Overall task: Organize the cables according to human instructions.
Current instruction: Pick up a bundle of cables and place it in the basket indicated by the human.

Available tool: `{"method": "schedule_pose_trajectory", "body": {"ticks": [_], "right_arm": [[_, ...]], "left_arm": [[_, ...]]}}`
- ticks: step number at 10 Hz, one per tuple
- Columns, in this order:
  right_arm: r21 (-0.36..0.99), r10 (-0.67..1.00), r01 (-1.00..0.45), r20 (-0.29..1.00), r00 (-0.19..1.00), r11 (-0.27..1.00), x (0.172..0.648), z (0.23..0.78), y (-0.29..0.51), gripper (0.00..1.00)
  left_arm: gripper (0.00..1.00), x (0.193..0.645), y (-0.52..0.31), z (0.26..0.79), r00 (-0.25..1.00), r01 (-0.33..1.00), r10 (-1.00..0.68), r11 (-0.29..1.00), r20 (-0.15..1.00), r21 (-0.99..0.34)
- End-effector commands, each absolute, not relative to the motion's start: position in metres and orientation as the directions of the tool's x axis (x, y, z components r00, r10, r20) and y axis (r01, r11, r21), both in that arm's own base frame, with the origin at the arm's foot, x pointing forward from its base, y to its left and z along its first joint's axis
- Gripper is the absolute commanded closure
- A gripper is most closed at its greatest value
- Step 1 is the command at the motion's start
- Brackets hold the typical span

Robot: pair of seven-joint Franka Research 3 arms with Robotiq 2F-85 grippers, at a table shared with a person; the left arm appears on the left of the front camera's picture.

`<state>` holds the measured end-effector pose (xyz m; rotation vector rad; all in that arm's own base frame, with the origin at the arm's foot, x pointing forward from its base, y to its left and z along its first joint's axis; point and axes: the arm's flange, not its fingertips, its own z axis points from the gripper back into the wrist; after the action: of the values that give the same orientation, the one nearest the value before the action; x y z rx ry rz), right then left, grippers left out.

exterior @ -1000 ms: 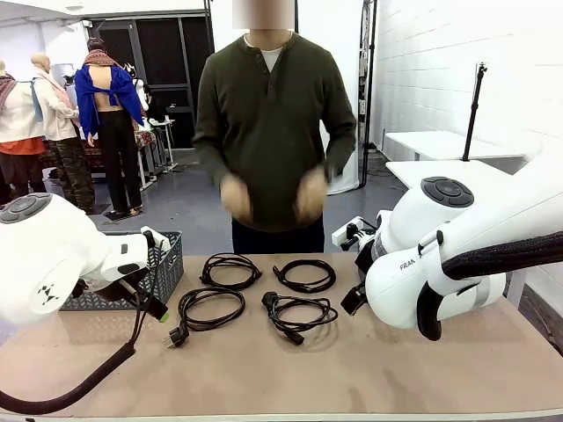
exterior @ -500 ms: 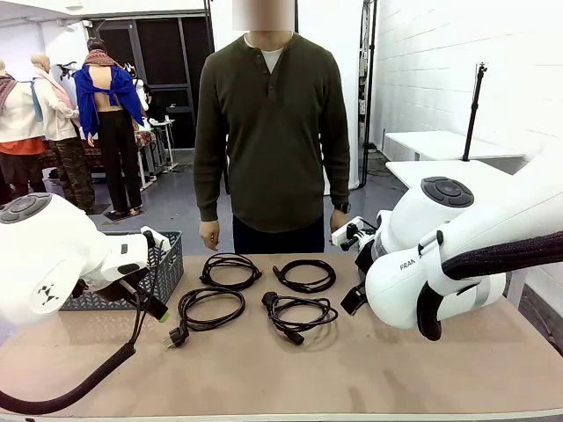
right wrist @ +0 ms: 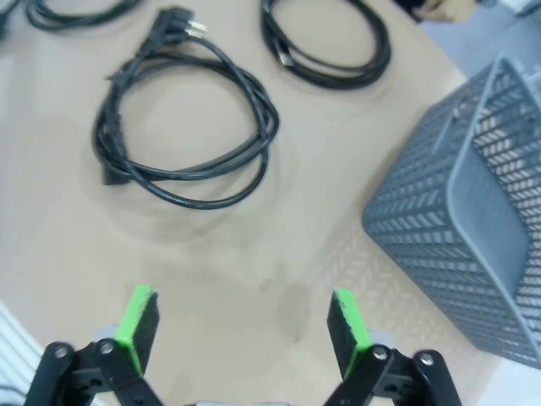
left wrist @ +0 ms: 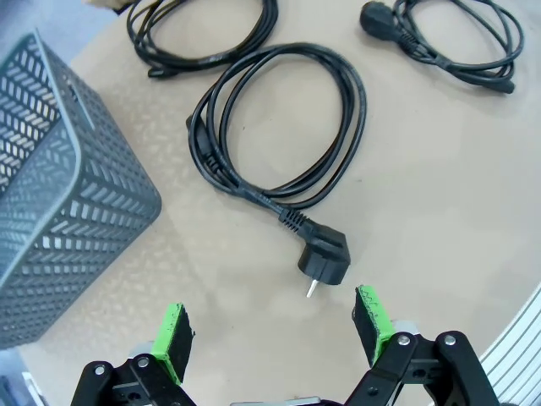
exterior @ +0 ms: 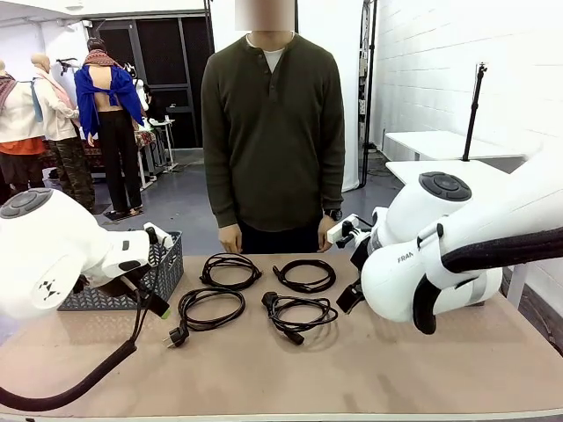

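Front view: four cables [exterior: 300, 304] coiled on bench [exterior: 369, 369], all right of grey basket [exterior: 167, 264]. Person [exterior: 273, 123] stands beyond them, farther right of basket.
Left wrist view adds: left claw [left wrist: 272, 328] released, nothing between pads, above bench; pinned plug [left wrist: 325, 260] of nearest coil right of basket.
Right wrist view adds: right claw [right wrist: 241, 326] spread, empty; second basket [right wrist: 473, 228].
Second ago hands [exterior: 230, 237] raised at waist; now down by bench edge. Cables unmoved.

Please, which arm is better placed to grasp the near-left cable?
Left: the left gripper, jaws open, hovers just short of the plug of the near-left cable; the right gripper faces the near-right cable.
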<state>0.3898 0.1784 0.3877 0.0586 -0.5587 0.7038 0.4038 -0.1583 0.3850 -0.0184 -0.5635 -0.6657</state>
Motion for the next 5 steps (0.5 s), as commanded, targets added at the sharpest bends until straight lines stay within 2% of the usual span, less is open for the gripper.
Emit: {"method": "schedule_pose_trajectory", "body": {"ticks": [1, 5], "right_arm": [[-0.082, 0.646, -0.707, 0.491, 0.585, 0.703, 0.388, 0.421, 0.157, 0.00], [-0.071, 0.685, -0.773, 0.520, 0.510, 0.630, 0.379, 0.467, 0.127, 0.00]], "left_arm": [[0.00, 0.406, -0.147, 0.418, 0.589, 0.667, -0.639, 0.730, 0.494, 0.149], [0.00, 0.418, -0.127, 0.461, 0.508, 0.774, -0.705, 0.626, 0.495, 0.097]]}}
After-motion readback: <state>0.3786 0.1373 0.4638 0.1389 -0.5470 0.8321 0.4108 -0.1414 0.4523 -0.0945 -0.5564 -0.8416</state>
